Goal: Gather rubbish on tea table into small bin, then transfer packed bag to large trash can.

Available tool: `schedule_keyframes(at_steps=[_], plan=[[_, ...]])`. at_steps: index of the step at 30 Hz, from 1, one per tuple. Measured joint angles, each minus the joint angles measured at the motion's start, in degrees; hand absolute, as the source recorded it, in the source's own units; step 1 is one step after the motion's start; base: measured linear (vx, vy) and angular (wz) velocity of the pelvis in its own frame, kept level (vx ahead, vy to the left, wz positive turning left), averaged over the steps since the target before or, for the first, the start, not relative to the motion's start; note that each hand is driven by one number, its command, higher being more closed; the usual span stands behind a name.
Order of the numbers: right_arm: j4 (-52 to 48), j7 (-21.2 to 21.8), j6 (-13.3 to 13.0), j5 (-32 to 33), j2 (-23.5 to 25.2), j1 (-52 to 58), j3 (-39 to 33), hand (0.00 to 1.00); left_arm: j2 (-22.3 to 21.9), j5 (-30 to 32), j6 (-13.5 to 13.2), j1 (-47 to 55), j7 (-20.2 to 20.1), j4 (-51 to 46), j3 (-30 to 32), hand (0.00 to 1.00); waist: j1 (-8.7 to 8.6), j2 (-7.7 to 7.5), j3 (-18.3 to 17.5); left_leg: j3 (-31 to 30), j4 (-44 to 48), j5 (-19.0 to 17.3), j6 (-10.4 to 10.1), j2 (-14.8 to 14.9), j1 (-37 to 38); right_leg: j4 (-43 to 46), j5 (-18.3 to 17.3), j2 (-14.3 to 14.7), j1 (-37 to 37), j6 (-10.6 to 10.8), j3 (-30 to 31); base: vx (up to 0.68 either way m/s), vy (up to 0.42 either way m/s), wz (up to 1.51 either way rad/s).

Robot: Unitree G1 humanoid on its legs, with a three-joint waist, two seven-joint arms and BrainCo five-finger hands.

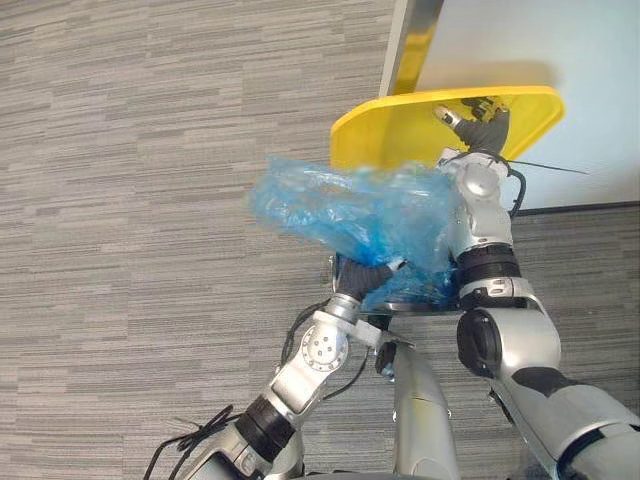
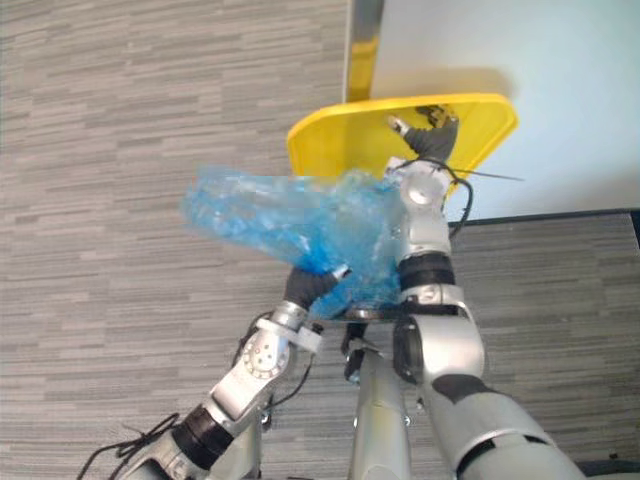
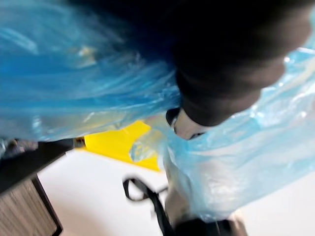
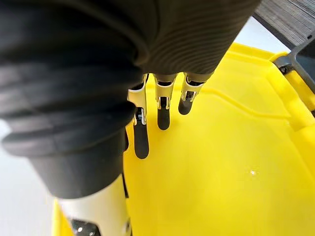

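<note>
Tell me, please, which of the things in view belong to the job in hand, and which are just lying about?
Belonging to the job:
- blue bag, held up in the left hand
- yellow lid, with the right hand pressing straight fingers against it

Just there:
- grey carpet
- white wall
- metal strip at the wall's edge

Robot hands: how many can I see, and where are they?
2. The left hand holds up the blue bag. The right hand lies with straight fingers against the raised yellow lid behind the bag.
</note>
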Motion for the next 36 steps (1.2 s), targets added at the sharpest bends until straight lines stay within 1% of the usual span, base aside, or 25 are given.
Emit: schedule_keyframes(at_steps=[3,7,10,13,15,18,19,20,21,23,24,25,30,31,34,36], plan=[[1.9,0.0,0.3,0.0,0.0,-2.1,-1.3,0.00,-1.3,1.1,0.0,-2.3,0.1,1.8,0.1,1.00,-0.45,-0.02,0.0,0.0,0.0,0.0,0.0,0.2,-0.1,-0.7,-0.2,0.4,0.1,0.1,0.0,-0.05,-0.039,-0.03],[2.6,0.0,0.6,-0.1,0.0,-3.7,-1.6,0.00,-3.3,2.7,0.6,-7.1,0.5,9.6,0.4,1.00,-0.74,-0.13,0.3,0.2,-0.1,0.2,0.0,0.9,-0.8,-2.8,0.7,1.4,0.1,-1.0,-0.2,-0.05,-0.041,-0.07],[1.8,0.0,0.5,-0.1,-0.1,-6.2,-1.9,0.00,-4.4,3.4,2.4,-12.6,1.0,17.9,2.6,1.00,-1.14,-0.12,2.3,0.3,-0.4,0.2,0.1,1.5,-1.7,-5.1,2.0,2.8,-0.2,-1.6,-0.2,-0.04,-0.044,-0.14],[0.1,-0.1,0.0,-0.1,-0.1,-7.0,-1.5,0.00,-5.0,4.2,3.3,-15.7,2.0,21.1,4.5,1.00,-1.23,-0.23,2.6,0.7,-0.5,0.5,-0.6,2.0,-3.4,-6.0,2.6,3.6,-1.9,-1.6,-0.1,-0.01,-0.039,-0.12],[-3.3,-0.3,-0.3,0.0,0.0,-7.3,0.1,0.00,-5.2,4.3,4.2,-19.1,2.7,23.6,6.6,1.00,-1.44,-0.71,4.1,1.2,-0.5,0.6,-0.7,2.4,-4.2,-6.2,2.7,4.4,-2.9,-1.6,0.0,0.02,-0.046,-0.14],[-6.8,-1.1,-1.4,0.0,-0.2,-7.4,2.5,0.00,-5.7,5.4,4.8,-23.4,3.4,26.7,10.0,1.00,-2.38,-1.81,5.1,1.4,0.3,0.6,-0.8,3.0,-7.0,-6.0,2.8,4.7,-5.4,-1.6,-0.1,0.02,-0.042,-0.06],[-8.2,-1.2,-1.8,0.0,-0.3,-7.4,3.0,0.00,-5.9,5.5,5.0,-25.2,3.5,28.0,11.3,1.00,-2.73,-2.09,6.6,1.4,0.6,0.6,-0.8,3.1,-7.0,-5.8,2.8,4.7,-5.4,-1.6,0.0,0.01,-0.020,-0.05],[-8.4,-1.2,-2.2,-0.1,-0.4,-7.4,3.4,0.00,-5.9,5.6,5.0,-25.7,3.5,28.5,11.8,1.00,-2.95,-2.21,6.9,1.4,0.8,0.6,-0.8,3.1,-7.3,-5.7,2.8,4.7,-5.7,-1.6,0.0,-0.01,-0.009,-0.04],[-9.7,-1.3,-2.7,0.0,-0.7,-7.4,4.5,0.00,-5.9,5.9,5.1,-26.8,3.6,29.4,13.4,1.00,-3.68,-2.46,7.0,1.4,1.5,0.5,-1.0,3.1,-9.1,-5.5,2.9,4.6,-7.3,-1.4,0.1,-0.01,-0.007,-0.06],[-11.3,-1.1,-3.5,0.0,-1.6,-7.7,6.1,0.00,-6.1,6.3,5.2,-28.4,4.3,30.9,15.2,1.00,-3.86,-2.74,7.3,1.5,2.6,0.3,-1.1,3.1,-11.2,-5.4,3.4,4.7,-9.1,-1.6,0.3,0.00,-0.002,-0.10],[-12.5,-1.0,-4.1,0.0,-1.9,-7.8,7.5,0.00,-6.1,6.3,6.0,-29.8,4.5,32.3,16.7,0.00,-3.87,-3.03,8.0,1.5,3.3,0.2,-1.1,3.3,-12.3,-5.5,3.7,4.9,-9.9,-2.0,0.4,0.00,-0.004,-0.08],[-12.6,-1.0,-4.4,0.0,-1.9,-7.9,8.1,0.00,-6.1,6.3,6.6,-30.6,4.5,33.4,18.0,0.00,-3.99,-3.28,8.2,1.5,3.7,0.1,-1.1,3.3,-13.0,-5.5,3.7,4.9,-10.5,-2.1,0.4,0.01,-0.007,-0.07],[-12.5,-0.8,-4.6,0.2,-1.9,-8.3,10.1,0.00,-5.9,6.4,7.3,-31.0,4.5,34.8,20.5,0.00,-4.01,-3.64,8.4,1.5,5.1,-0.3,-1.5,3.8,-15.1,-5.4,4.1,5.2,-12.1,-2.5,0.4,0.00,-0.008,-0.03],[-12.5,-0.7,-4.6,0.2,-1.9,-8.3,10.6,0.00,-5.9,6.4,7.4,-31.4,4.5,35.6,20.7,0.00,-4.05,-3.65,8.4,1.5,5.2,-0.5,-1.1,3.8,-15.4,-5.4,4.1,5.2,-12.3,-2.5,0.4,0.00,0.000,0.00],[-12.5,-0.4,-4.6,0.5,-1.9,-8.3,11.2,0.00,-5.8,8.5,8.5,-31.9,4.5,36.5,21.7,0.00,-4.02,-3.65,8.4,1.3,5.2,-0.5,-1.1,3.8,-15.9,-5.3,4.1,5.2,-12.7,-2.4,0.4,0.00,0.000,0.00],[-12.3,0.1,-4.8,0.5,-2.0,-8.3,11.6,0.00,-5.7,9.2,8.5,-32.6,4.5,36.6,21.7,0.00,-4.03,-3.67,8.4,1.3,5.2,-0.5,-1.1,3.8,-16.2,-5.2,4.0,5.2,-13.2,-2.4,0.4,0.01,-0.016,0.00]])
